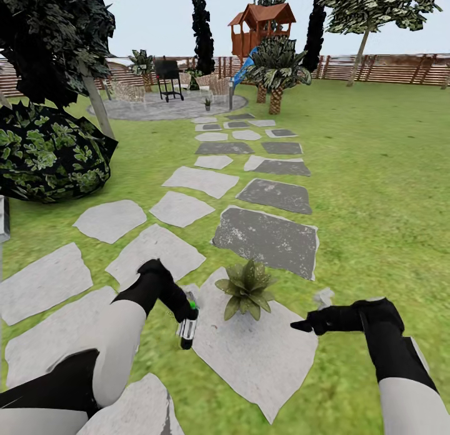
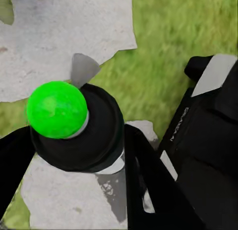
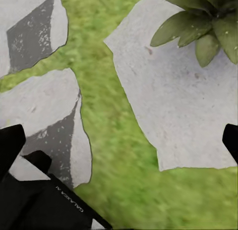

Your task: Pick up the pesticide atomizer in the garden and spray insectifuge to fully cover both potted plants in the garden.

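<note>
From the head camera, the left gripper holds the pesticide atomizer over the pale stepping stone nearest the robot, its fingers closed around the bottle's upper part and the bottle hanging down just inside that stone's left edge. A potted plant sits at the stone's far edge, just beside the atomizer and a little ahead of it. The right gripper hovers at the stone's right edge with its tip pointing toward the plant; from here I cannot tell how far its fingers are spread. Open lawn lies to the right, free of obstacles as far as the wooden fence. A dark bush crowds the left side. The path of stones runs ahead to the round gravel patio, where a second small potted plant stands near the patio's near edge.

In the left wrist camera, the atomizer's round dark body with a bright green cap is clamped between two black fingers, above the stone's ragged edge and grass.

In the right wrist camera, the potted plant's leaves lie at the stone's far corner, with bare stone around them. Black fingertips show at opposite sides, set wide apart and holding nothing.
</note>
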{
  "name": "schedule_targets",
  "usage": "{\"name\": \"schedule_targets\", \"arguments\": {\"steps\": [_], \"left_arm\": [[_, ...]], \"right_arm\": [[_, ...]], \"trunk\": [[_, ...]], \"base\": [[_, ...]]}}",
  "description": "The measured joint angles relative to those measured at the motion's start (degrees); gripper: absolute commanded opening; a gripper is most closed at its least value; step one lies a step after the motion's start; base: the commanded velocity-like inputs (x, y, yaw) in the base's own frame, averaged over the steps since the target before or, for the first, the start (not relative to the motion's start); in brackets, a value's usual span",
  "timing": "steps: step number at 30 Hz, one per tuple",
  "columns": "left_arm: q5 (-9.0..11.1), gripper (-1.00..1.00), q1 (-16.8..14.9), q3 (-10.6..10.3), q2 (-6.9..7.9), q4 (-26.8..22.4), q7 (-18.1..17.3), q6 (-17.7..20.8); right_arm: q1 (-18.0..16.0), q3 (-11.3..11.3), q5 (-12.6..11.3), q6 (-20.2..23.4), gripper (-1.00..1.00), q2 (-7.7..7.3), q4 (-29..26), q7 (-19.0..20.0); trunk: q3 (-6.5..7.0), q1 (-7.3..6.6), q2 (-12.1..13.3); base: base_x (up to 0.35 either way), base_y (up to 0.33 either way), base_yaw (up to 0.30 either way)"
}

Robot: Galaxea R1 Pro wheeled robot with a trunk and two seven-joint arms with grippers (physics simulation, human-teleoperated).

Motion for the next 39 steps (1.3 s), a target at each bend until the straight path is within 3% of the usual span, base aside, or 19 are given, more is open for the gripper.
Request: {"name": "schedule_targets", "arguments": {"steps": [2,5,8,9,11,14,15,17,24,29,35,39], "left_arm": [[4.1,-1.0,0.0,0.0,-0.48,2.6,1.8,-5.0],[5.3,-1.0,0.0,-0.1,-0.68,7.2,5.9,-8.9],[5.6,-1.0,0.0,-0.3,-0.69,14.5,14.9,-10.5],[5.6,-1.0,0.0,-0.4,-0.7,17.3,18.0,-11.2],[5.8,-1.0,0.0,-0.2,-0.71,18.6,19.4,-15.2],[5.9,-1.0,0.0,-0.1,-0.71,19.1,19.7,-19.6],[5.9,-1.0,0.0,-0.1,-0.71,19.5,19.8,-20.6],[6.0,-1.0,0.0,-0.2,-0.71,20.4,19.9,-22.3],[6.0,-1.0,0.0,-0.2,-0.72,21.7,23.0,-22.7],[5.9,-1.0,0.0,-0.2,-0.72,21.8,23.1,-22.8],[5.9,-1.0,0.0,-0.3,-0.72,21.5,23.1,-22.8],[5.8,-1.0,0.0,-0.4,-0.72,21.5,23.1,-22.8]], "right_arm": [[-0.4,1.2,0.1,-0.1,1.0,-0.07,-2.9,6.5],[-3.8,1.6,0.1,-0.1,1.0,-0.09,-5.4,8.6],[-6.3,2.7,0.2,-0.1,1.0,0.03,-6.4,10.6],[-6.6,7.2,0.3,-0.1,1.0,0.04,-6.8,11.1],[-6.7,11.7,0.3,-0.1,1.0,0.05,-7.0,11.3],[-6.8,12.7,0.3,-0.1,1.0,0.07,-7.0,11.4],[-6.8,12.8,0.3,-0.1,-1.0,0.08,-7.0,11.4],[-6.8,12.9,0.3,-0.1,-1.0,0.08,-7.0,11.4],[-6.8,13.5,0.3,-0.1,-1.0,0.45,-7.0,11.4],[-6.8,18.5,0.3,-0.1,-1.0,0.72,-6.9,11.0],[-6.8,19.8,0.2,-0.1,-1.0,0.95,-6.9,10.5],[-6.8,22.1,0.1,-0.1,-1.0,1.81,-6.9,10.5]], "trunk": [[0.0,0.0,0.0],[0.0,0.0,0.0],[-0.01,0.0,0.0],[-0.01,0.0,0.0],[0.0,0.0,0.0],[0.0,0.0,0.0],[0.0,0.0,0.0],[0.0,0.0,0.0],[0.0,0.0,0.0],[0.0,0.0,0.0],[0.0,0.0,0.0],[0.0,0.0,0.0]], "base": [[0.0,0.0,0.0],[0.0,0.0,0.0],[0.0,0.0,0.0],[0.0,0.0,0.0],[0.0,0.0,0.0],[0.0,0.0,0.0],[0.0,0.0,0.0],[0.0,0.0,0.0],[0.0,0.0,0.0],[0.0,0.0,0.0],[0.0,0.0,0.0],[0.0,0.0,0.0]]}}
